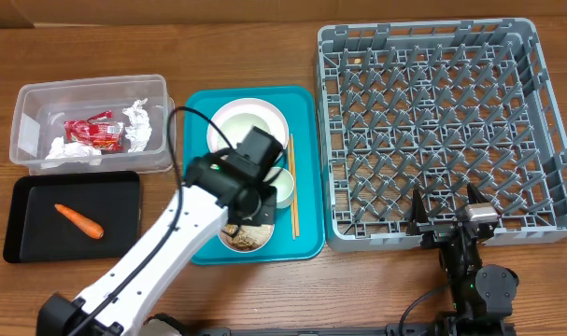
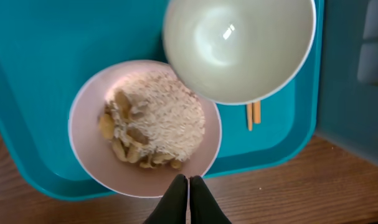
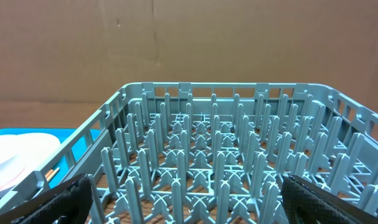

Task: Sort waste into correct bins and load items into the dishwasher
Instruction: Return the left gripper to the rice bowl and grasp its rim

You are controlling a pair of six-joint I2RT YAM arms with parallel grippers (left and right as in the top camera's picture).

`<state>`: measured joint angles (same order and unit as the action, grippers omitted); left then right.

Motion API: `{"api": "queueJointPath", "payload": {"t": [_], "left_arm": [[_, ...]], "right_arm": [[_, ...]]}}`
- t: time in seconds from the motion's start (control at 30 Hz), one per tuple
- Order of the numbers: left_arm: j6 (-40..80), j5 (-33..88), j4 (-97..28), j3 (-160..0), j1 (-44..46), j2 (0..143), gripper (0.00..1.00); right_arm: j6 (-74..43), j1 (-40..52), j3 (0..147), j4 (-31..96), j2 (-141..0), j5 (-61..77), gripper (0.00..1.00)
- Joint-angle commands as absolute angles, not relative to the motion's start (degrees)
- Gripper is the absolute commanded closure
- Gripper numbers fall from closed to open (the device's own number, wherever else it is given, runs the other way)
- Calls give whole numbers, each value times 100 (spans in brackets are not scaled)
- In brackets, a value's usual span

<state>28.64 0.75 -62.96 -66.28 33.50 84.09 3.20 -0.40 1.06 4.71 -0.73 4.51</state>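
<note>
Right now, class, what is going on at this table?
The left arm reaches over the teal tray, jaws shut above the near rim of the bowl of rice and nut scraps. The right arm sits by the grey rack, jaws wide open, empty. Wrapper and tissues lie in the clear tub, the carrot on the black tray.

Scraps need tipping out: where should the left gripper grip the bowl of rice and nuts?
Best pinch the rice bowl by its bare near rim from above, on the table-edge side: the empty white bowl hides the far rim and food fills the middle. The left gripper is shut, so open it first.
</note>
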Motion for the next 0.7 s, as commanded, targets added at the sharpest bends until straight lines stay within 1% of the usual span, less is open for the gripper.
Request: {"api": "queueJointPath", "payload": {"t": [0.0, 0.07, 0.1, 0.27, 0.57, 0.67], "left_arm": [[3162, -21, -6278, -6611, 3527, 8705, 92], [3177, -19, -6276, -6595, 3592, 8899, 92], [3177, -16, -6276, -6595, 3605, 8995, 89], [3153, 132, -6276, -6595, 3610, 9404, 84], [2993, 156, -6278, -6595, 3610, 9708, 84], [2873, 325, -6274, -6595, 3610, 9708, 83]], "right_arm": [[296, -73, 45, 443, -16, 460, 0], [296, -73, 45, 443, -16, 460, 0], [296, -73, 45, 443, -16, 458, 0], [296, -73, 45, 443, -16, 460, 0], [296, -73, 45, 443, -16, 458, 0], [296, -73, 45, 443, -16, 460, 0]]}}
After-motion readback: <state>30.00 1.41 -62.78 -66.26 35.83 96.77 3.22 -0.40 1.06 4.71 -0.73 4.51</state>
